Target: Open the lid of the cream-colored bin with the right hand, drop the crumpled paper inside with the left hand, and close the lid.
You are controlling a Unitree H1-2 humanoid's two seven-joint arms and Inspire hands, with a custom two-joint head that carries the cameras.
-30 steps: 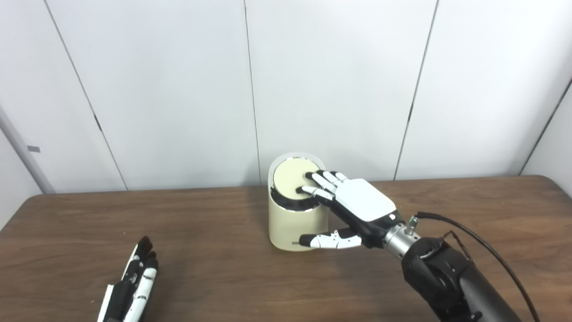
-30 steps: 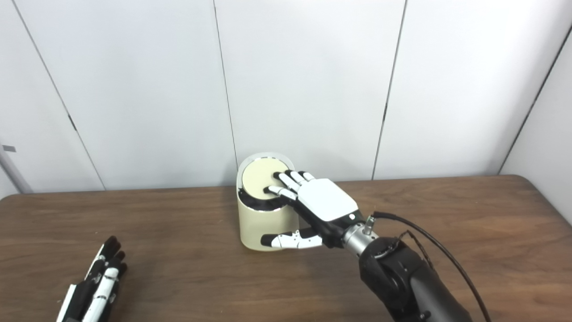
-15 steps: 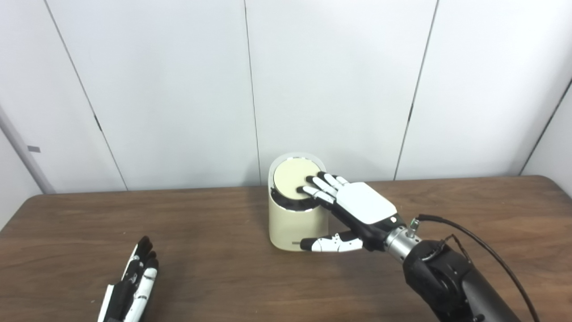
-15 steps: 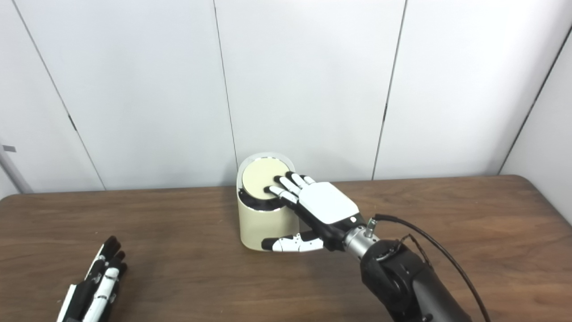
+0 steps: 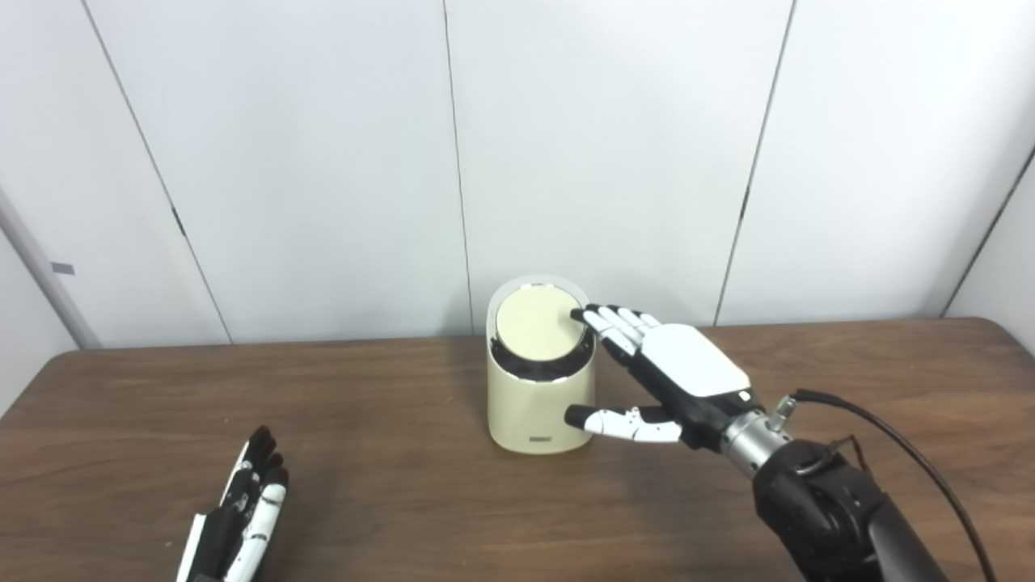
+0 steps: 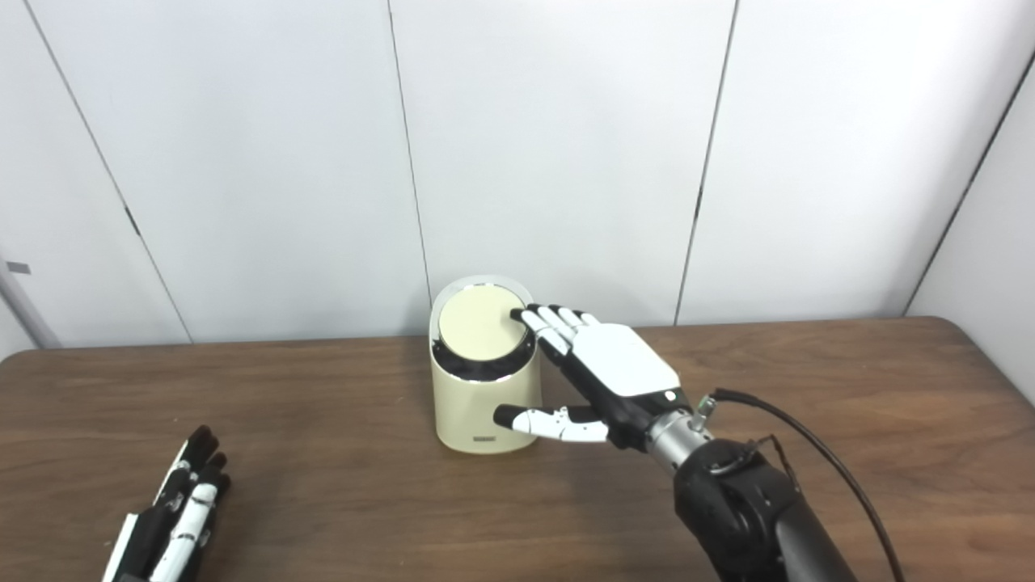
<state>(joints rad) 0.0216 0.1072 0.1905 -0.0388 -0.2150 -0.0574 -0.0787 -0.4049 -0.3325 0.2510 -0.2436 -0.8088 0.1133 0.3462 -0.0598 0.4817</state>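
Cream-colored bin (image 5: 540,396) stood upright on the wooden table (image 5: 388,453), toward the far edge, about mid-width, close to the white panel wall (image 5: 323,162). Round lid (image 5: 534,325) sat in the bin's top, tilted a little toward the camera, with a dark gap showing along its near edge inside a shiny rim. Small label at the bin's base, text too small to read.

Right hand (image 5: 671,376) was just right of the bin, palm down, holding nothing, fingers (image 5: 618,323) spread and extended. Fingertips reached the lid's right edge; contact or just above, could not tell. Thumb (image 5: 614,420) pointed left along the bin's lower right side, tip at or touching the wall. Dark forearm came in from the near right corner, with a black cable (image 5: 914,453) looping over the table behind the wrist.

Left hand (image 5: 238,513) was held above the table near the near edge on the left side, well apart from the bin, fingers straight, close together and released, nothing held. Crumpled paper showed in neither view; where it was could not be told from these views.
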